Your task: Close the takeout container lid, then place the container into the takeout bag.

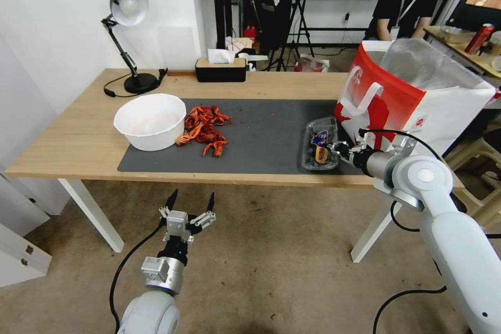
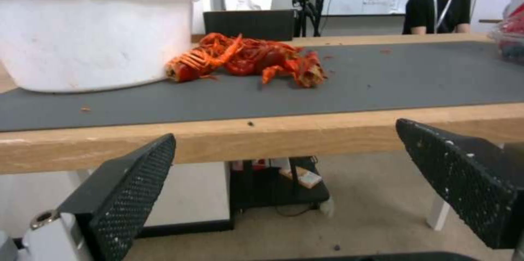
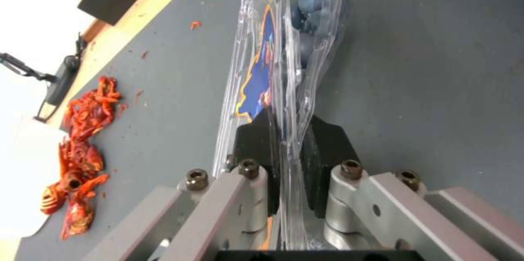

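Right gripper (image 1: pixel 338 150) is clamped tight on the takeout container (image 1: pixel 319 144), its two black pads (image 3: pixel 256 138) pinching the clear plastic edge from both sides. In the right wrist view the pads squeeze the lid (image 3: pixel 256 77) and the base together, so the clamshell looks shut at that edge; blueberries (image 3: pixel 308 3) sit inside, beyond the pads. Whether the container rests on the mat or is slightly lifted, cannot tell.

The container is at the right end of the dark grey mat (image 1: pixel 261 135), near the front edge of the worktop (image 1: pixel 68 141), label side up. Just beside it, at the right end of the worktop, stands the takeout bag (image 1: pixel 396 99), upright, mouth open, foil lining showing, white handle (image 1: pixel 365 96) hanging on the side facing the container.

Further out on the mat: a pile of red crawfish shells (image 1: pixel 206 128) near the middle, touching a white bowl (image 1: pixel 150 120) at the mat's left end. A black desk lamp (image 1: pixel 128 36) stands at the back left corner, and a black tissue box (image 1: pixel 220 69) sits along the back edge.

Left gripper (image 1: pixel 190 203) is at about table-top height in front of the worktop's front edge, fingers (image 2: pixel 125 195) spread wide, holding nothing.
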